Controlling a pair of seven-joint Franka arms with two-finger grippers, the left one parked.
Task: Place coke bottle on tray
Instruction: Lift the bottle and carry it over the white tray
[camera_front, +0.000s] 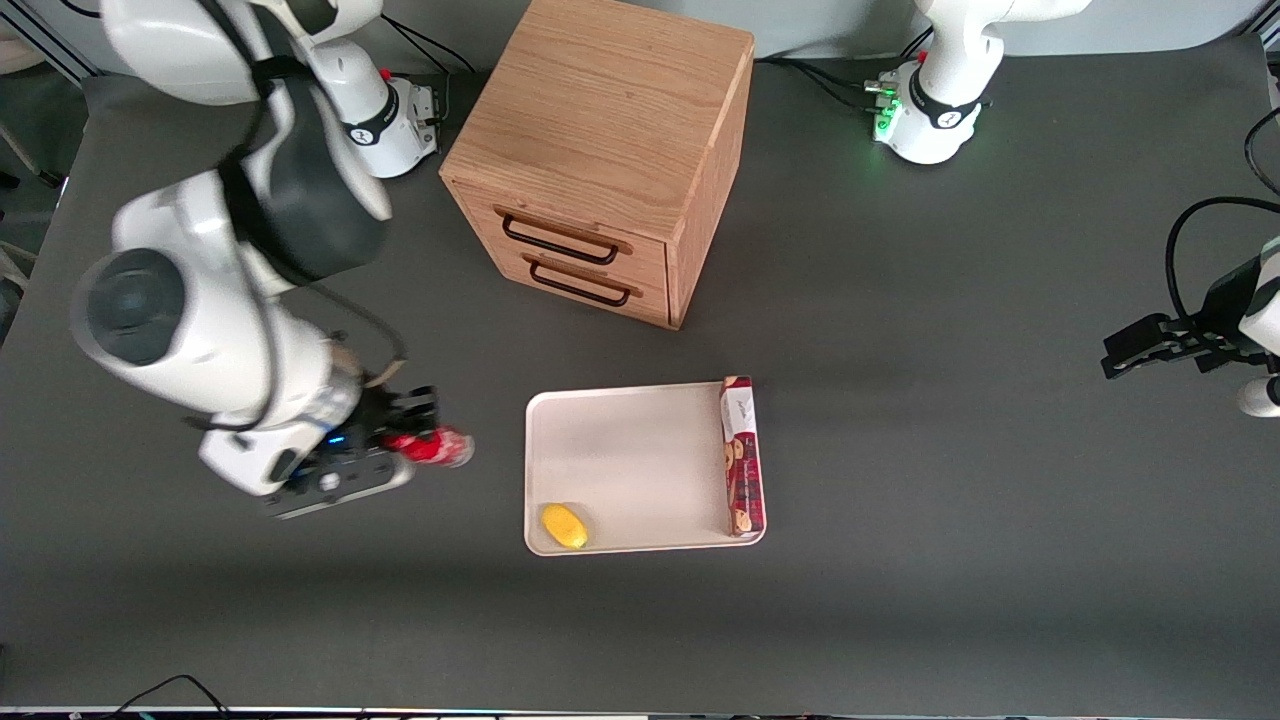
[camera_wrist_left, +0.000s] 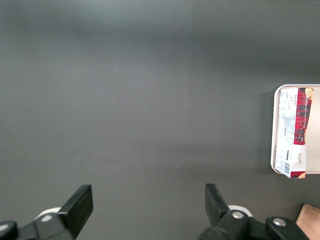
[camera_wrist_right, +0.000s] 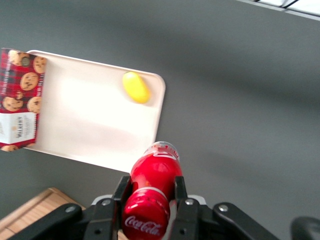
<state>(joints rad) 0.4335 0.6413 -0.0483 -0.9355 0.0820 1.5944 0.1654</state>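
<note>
In the front view, the pincer (camera_front: 415, 440) hung over the matte dark grey bench (camera_front: 900, 600) toward the working arm's end, pinching the coke bottle (camera_front: 432, 447), which lay tipped sideways in the grip, its glossy red label and clear base pointing at three o'clock toward the tray (camera_front: 630, 450). That tray was a flat off-white rectangle with rounded corners and a low rim; a smooth oval lemon (camera_front: 564, 526) sat at its seven o'clock corner, and a long red tartan cookie box (camera_front: 742, 455) lay along its three o'clock edge. A grained wooden drawer cabinet (camera_front: 600, 150) with two dark loop handles stood at the tray's twelve o'clock. In the left wrist view, the cookie box (camera_wrist_left: 294, 132) rested in the tray (camera_wrist_left: 274, 150). In the right wrist view, the black fingers (camera_wrist_right: 120, 192) clamped the rounded bottle (camera_wrist_right: 152, 192) at both sides, just beside the tray's (camera_wrist_right: 95, 120) rim, the lemon (camera_wrist_right: 136, 87) near one corner.
</note>
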